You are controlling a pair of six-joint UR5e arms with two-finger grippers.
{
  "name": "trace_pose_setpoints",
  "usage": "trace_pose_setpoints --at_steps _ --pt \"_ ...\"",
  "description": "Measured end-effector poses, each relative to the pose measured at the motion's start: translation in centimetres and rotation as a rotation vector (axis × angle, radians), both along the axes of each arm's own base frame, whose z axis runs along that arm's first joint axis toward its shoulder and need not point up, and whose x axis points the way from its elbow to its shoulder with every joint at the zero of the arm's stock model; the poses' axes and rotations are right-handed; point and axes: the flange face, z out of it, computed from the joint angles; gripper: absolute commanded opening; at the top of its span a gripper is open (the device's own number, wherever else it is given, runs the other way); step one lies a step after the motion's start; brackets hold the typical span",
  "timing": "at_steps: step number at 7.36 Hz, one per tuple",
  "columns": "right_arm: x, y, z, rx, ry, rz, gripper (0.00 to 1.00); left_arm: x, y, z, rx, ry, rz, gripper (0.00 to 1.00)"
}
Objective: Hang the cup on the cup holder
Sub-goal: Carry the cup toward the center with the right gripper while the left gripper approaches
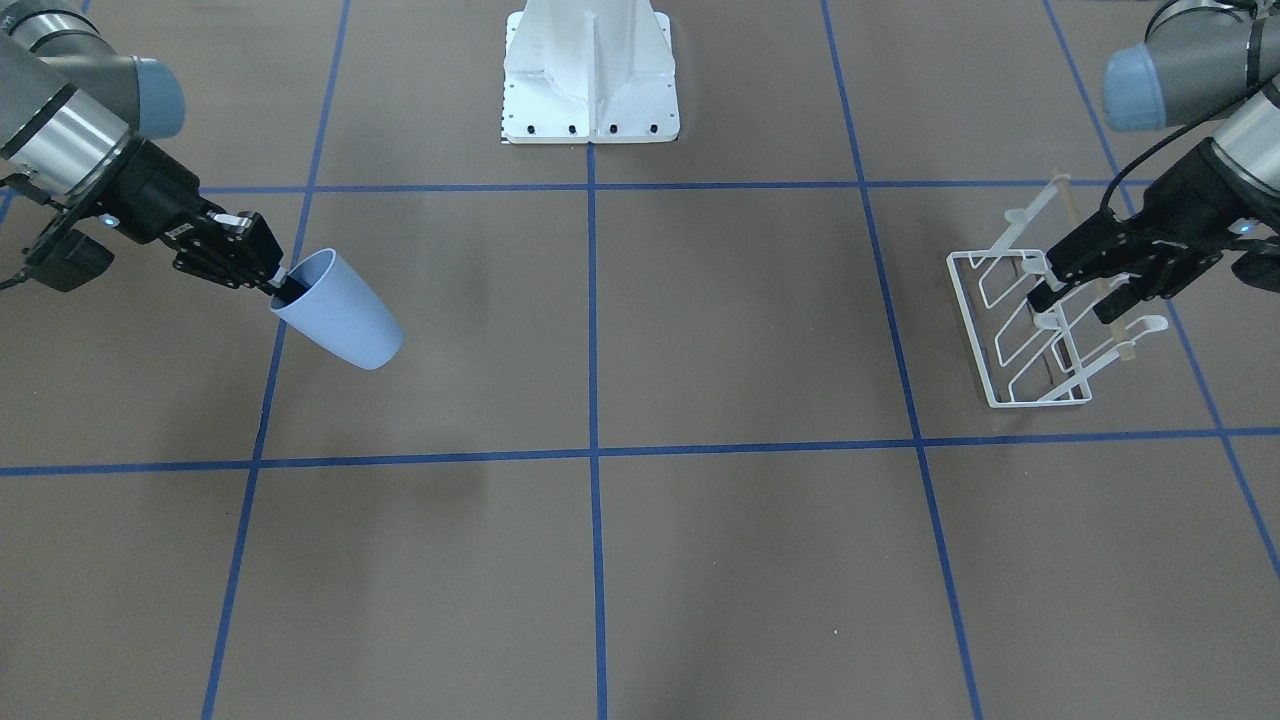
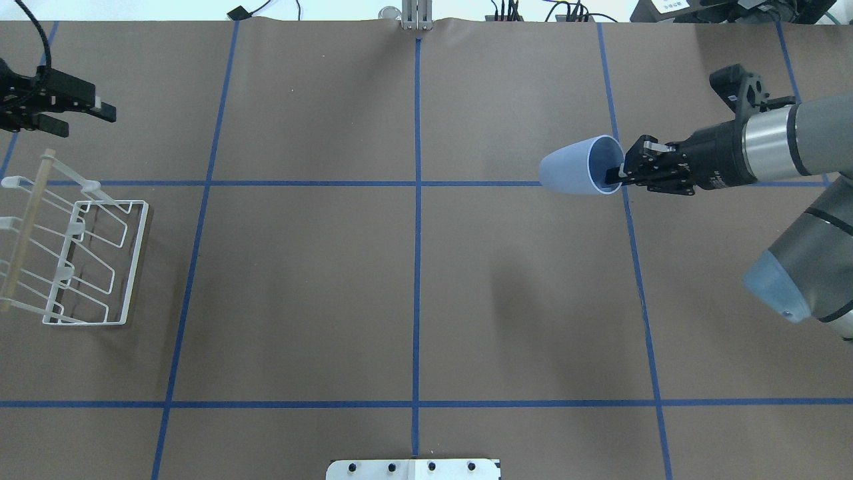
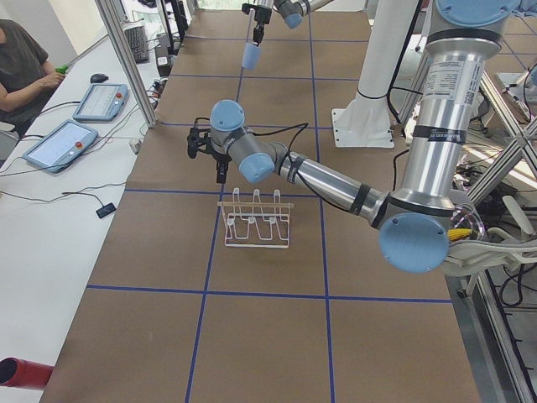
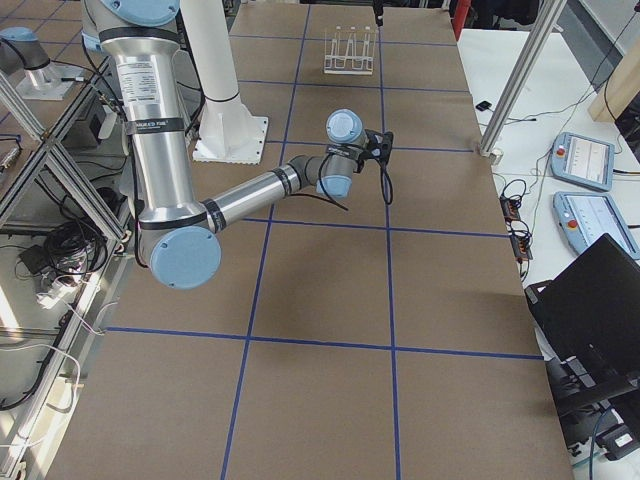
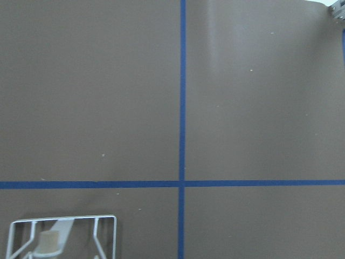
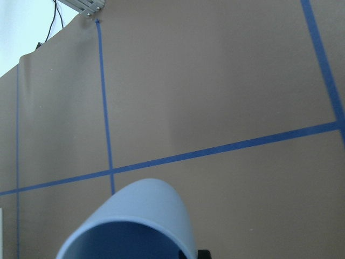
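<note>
The light-blue cup (image 1: 340, 318) (image 2: 574, 168) is held in the air on its side, with its mouth toward my right gripper (image 1: 283, 286) (image 2: 617, 177). That gripper is shut on the cup's rim, one finger inside. The cup's rim fills the bottom of the right wrist view (image 6: 135, 226). The white wire cup holder (image 1: 1022, 335) (image 2: 90, 263) (image 3: 256, 225), with its tan wooden rod (image 2: 26, 230), stands on the table far across from the cup. My left gripper (image 1: 1075, 303) (image 2: 76, 117) is open and empty, hovering just above the rack's far side. The left wrist view shows only a corner of the rack (image 5: 64, 234).
The white robot base (image 1: 590, 80) (image 2: 413, 469) stands at the table's near middle edge. Blue tape lines (image 2: 417, 267) divide the brown table. Tablets (image 3: 71, 126) and an operator (image 3: 25, 67) are on a side bench past the table's far edge.
</note>
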Motion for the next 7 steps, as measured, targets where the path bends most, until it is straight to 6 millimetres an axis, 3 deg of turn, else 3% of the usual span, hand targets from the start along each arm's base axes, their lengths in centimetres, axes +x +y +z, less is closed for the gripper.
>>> trace_pose_setpoints --at_steps 2,3,5,7 --pt "-3.3 1.1 -3.4 -0.074 -0.08 -0.034 0.0 6.2 0.6 -6.0 -0.057 0.104 -0.044 0.98" --pt "-4.5 2.0 -4.5 -0.1 -0.114 -0.058 0.0 9.2 1.7 -7.9 -0.08 0.172 -0.062 0.98" --pt "-5.9 4.0 -5.8 -0.146 -0.201 -0.105 0.0 13.0 4.1 -10.0 -0.159 0.329 -0.058 0.98" --pt "-6.5 5.1 -8.2 -0.205 -0.304 -0.143 0.0 14.3 5.1 -10.3 -0.25 0.477 -0.045 0.98"
